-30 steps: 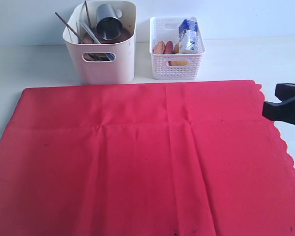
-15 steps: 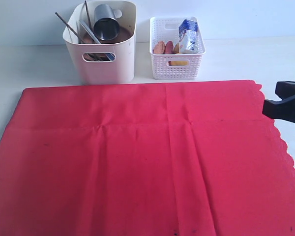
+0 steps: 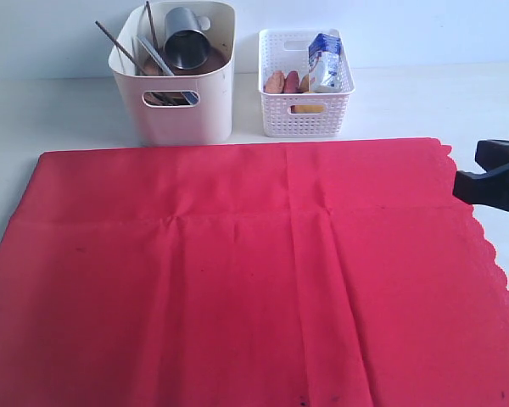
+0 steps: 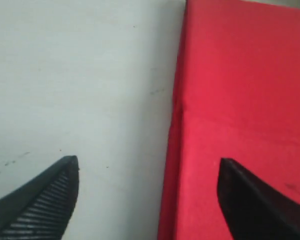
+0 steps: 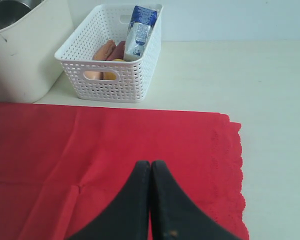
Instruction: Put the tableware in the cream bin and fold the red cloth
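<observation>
Newly showing at the exterior view's left edge: left gripper [image 4: 149,161], fingers spreading wide, one over the white table [image 3: 407,93], one over the left border of the large bright red fabric cloth with scalloped edge [image 3: 237,271], which is lying flat and unfolded. Right gripper [image 5: 150,167], fingers pressing together on nothing, is hanging over the cloth's scalloped side. Tall cream plastic bin [image 3: 187,110], behind the cloth, is holding the steel cup [image 3: 185,48] and dark chopsticks [image 3: 119,47]. White lattice basket [image 3: 305,114] is standing beside it.

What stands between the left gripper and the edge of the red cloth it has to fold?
Nothing visible. The left gripper hangs open above the edge of the red cloth: one of its fingers over the cloth, the other over the table.
</observation>
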`<move>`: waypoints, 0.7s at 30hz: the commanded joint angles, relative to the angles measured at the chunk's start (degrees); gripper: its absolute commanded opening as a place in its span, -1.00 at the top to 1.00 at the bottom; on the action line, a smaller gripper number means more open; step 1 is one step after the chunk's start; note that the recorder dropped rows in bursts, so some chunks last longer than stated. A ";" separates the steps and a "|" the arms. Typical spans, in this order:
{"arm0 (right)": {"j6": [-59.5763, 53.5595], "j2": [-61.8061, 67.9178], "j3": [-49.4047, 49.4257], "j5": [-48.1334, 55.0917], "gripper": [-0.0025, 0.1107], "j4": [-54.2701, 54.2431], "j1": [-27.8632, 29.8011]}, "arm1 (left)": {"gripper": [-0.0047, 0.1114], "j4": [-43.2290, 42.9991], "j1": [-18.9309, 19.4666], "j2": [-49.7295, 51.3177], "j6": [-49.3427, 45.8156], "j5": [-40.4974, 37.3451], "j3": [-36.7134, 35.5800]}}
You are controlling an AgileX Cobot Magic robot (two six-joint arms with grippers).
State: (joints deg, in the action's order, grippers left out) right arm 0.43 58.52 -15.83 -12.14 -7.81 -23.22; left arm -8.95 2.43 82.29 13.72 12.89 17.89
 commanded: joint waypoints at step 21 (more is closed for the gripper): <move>0.15 -0.40 0.22 2.37 0.96 0.30 0.19 | 0.91 -13.04 -3.61 20.33 1.74 10.68 4.05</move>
State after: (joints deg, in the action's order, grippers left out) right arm 0.66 58.52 -15.83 -10.15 -7.81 -23.22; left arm -21.64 -0.94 101.96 15.03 25.33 22.02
